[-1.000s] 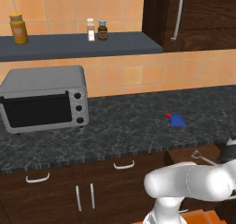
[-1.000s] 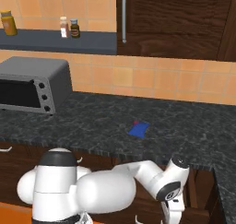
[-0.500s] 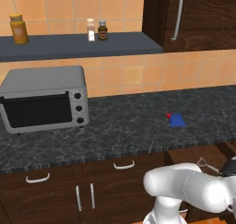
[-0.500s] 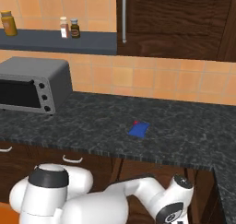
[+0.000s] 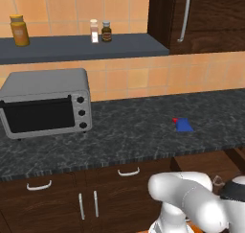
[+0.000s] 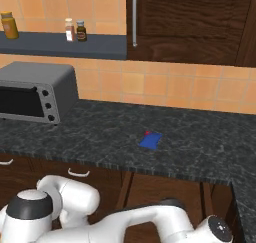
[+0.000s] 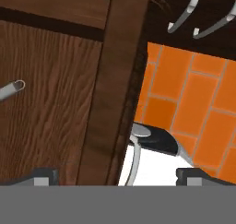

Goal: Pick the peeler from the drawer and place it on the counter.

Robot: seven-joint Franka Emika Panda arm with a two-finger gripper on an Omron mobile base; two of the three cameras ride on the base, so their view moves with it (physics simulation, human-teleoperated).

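Hand view: peeler [image 7: 10,91] on drawer [image 7: 50,94] floor, probably light, stiff, slippery; take the handle; fingers [image 7: 44,176] spread, empty.

The white Franka arm with dark joints folds low in the base views, elbow bent and forearm reaching downward. Its two-finger gripper [image 7: 118,176] has the dark fingertips [image 7: 42,176] spread wide apart, holding nothing.

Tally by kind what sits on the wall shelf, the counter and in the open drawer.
Bottles and shakers on the shelf: 3, namely orange bottle, white shaker, dark jar
Toaster ovens on the counter: 1
Flat blue pieces with red tip: 1
Peelers in the drawer: 1
Total: 6
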